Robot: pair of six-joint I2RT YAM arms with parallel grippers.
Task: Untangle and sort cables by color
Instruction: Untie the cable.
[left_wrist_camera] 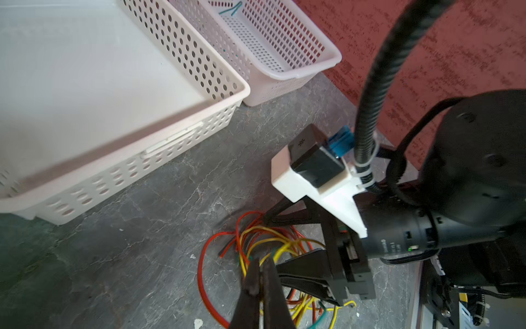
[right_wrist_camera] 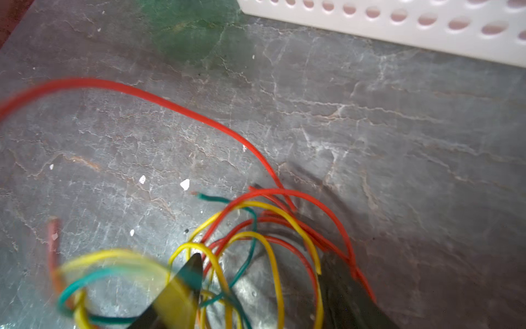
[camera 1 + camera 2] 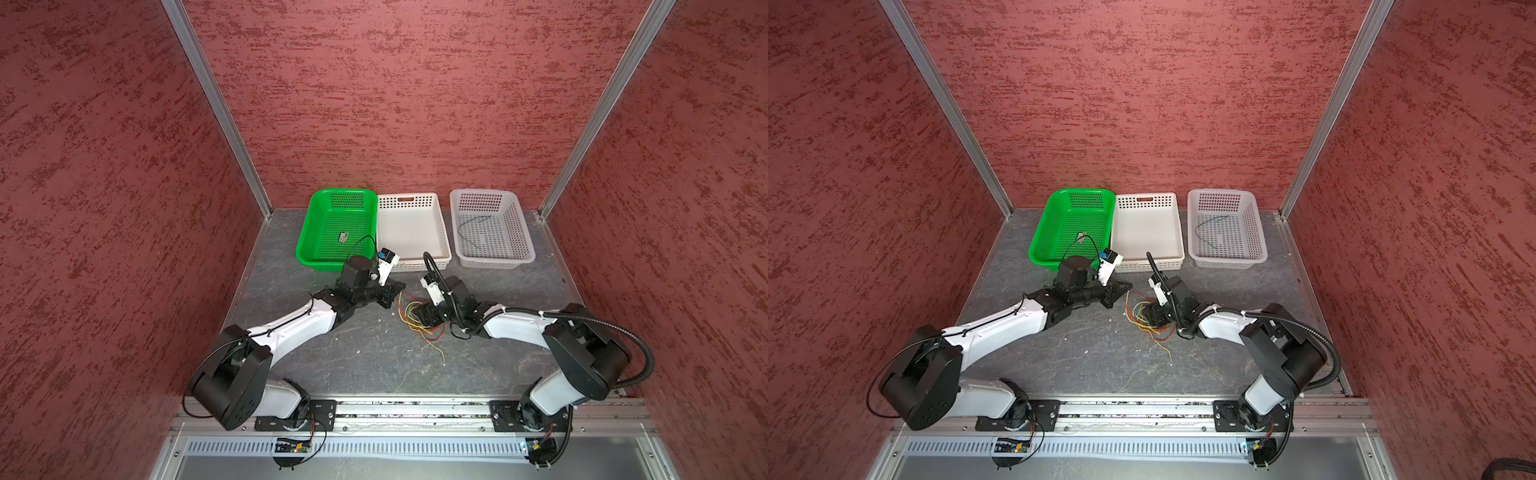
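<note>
The cables [image 3: 417, 322] [image 3: 1148, 318] lie in a tangle of thin red, yellow and blue-green loops on the grey tabletop between my two arms. My right gripper [image 2: 267, 284] [image 3: 424, 316] is down in the tangle. It is open, its jaws wide apart astride several yellow, red and green loops [image 2: 271, 208]. My left gripper [image 1: 260, 265] [image 3: 399, 289] is shut at the far left edge of the tangle, with a yellow wire [image 1: 280, 250] running right past its tips. I cannot tell whether a wire is pinched there. One blue-green cable [image 3: 469, 228] [image 1: 232, 10] lies in the right-hand white basket.
Three containers stand in a row along the back: a green basket [image 3: 305, 232], a white solid-bottomed basket [image 3: 415, 262] and a white mesh basket [image 3: 498, 262]. The right arm's thick black hose [image 1: 370, 94] arches over its own wrist. Red walls close in three sides.
</note>
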